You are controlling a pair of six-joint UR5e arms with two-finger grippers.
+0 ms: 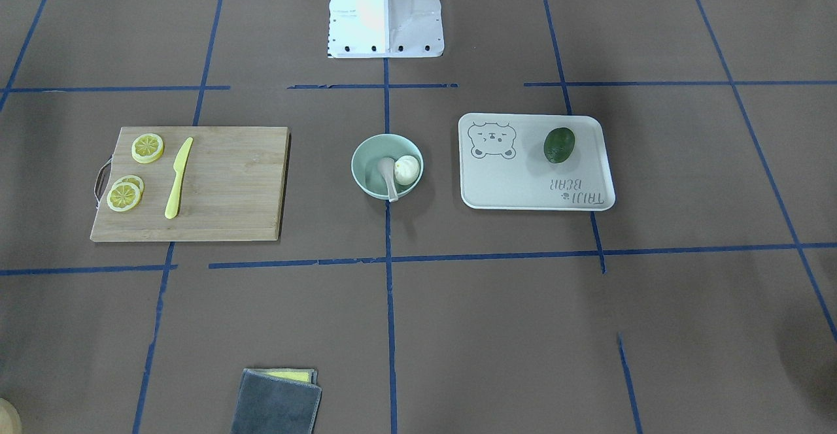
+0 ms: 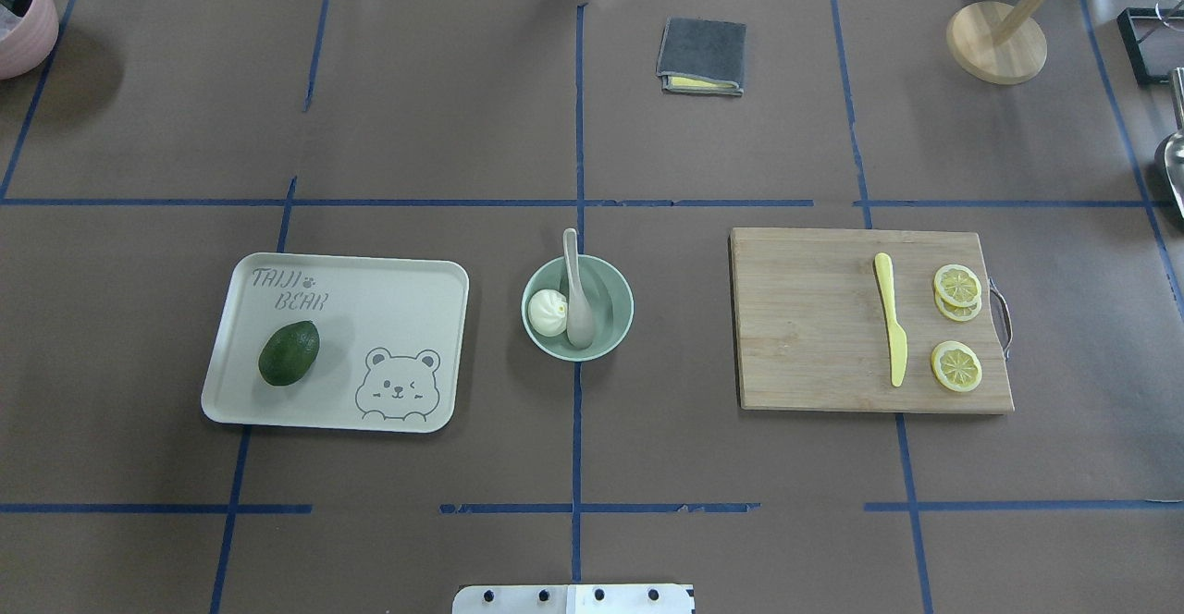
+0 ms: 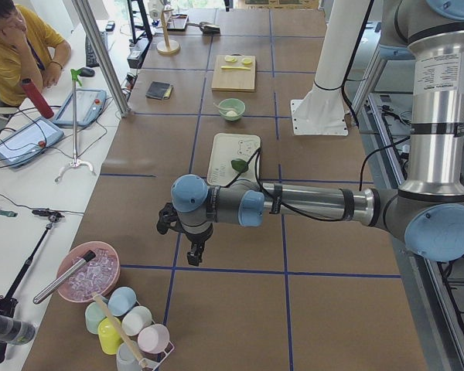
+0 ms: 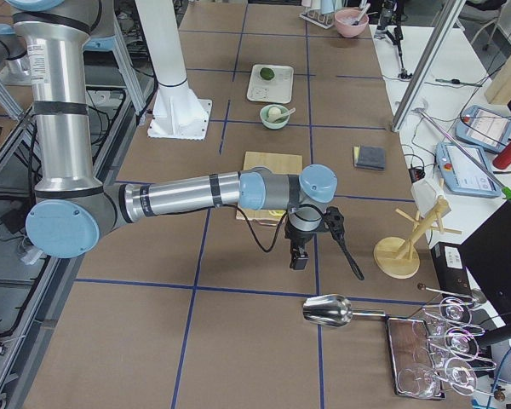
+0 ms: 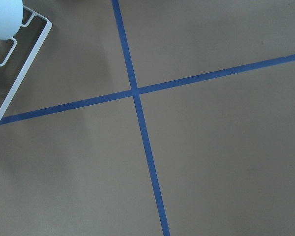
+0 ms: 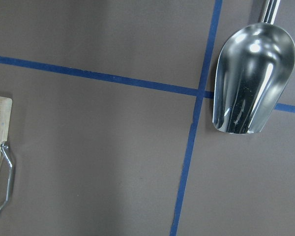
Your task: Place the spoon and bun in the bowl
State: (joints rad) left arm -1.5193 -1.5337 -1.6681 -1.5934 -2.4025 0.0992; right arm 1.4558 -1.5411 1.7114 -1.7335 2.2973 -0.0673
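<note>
The mint-green bowl (image 2: 612, 307) stands at the table's middle and also shows in the front view (image 1: 366, 167). The white bun (image 2: 548, 313) lies inside it. The off-white spoon (image 2: 578, 300) lies in it beside the bun, with its handle over the rim. Neither gripper shows in the overhead or front view. My left gripper (image 3: 193, 257) hangs over bare table far from the bowl, toward the table's left end. My right gripper (image 4: 298, 258) hangs past the cutting board, toward the right end. Both are open.
A white bear-print tray (image 2: 388, 290) holds an avocado (image 2: 289, 352). A wooden cutting board (image 2: 805, 318) carries a yellow knife (image 2: 892, 318) and lemon slices (image 2: 956, 366). A grey cloth (image 2: 702, 55) lies far back. A metal scoop (image 6: 250, 78) lies near my right gripper, and a cup rack (image 5: 19, 49) near my left.
</note>
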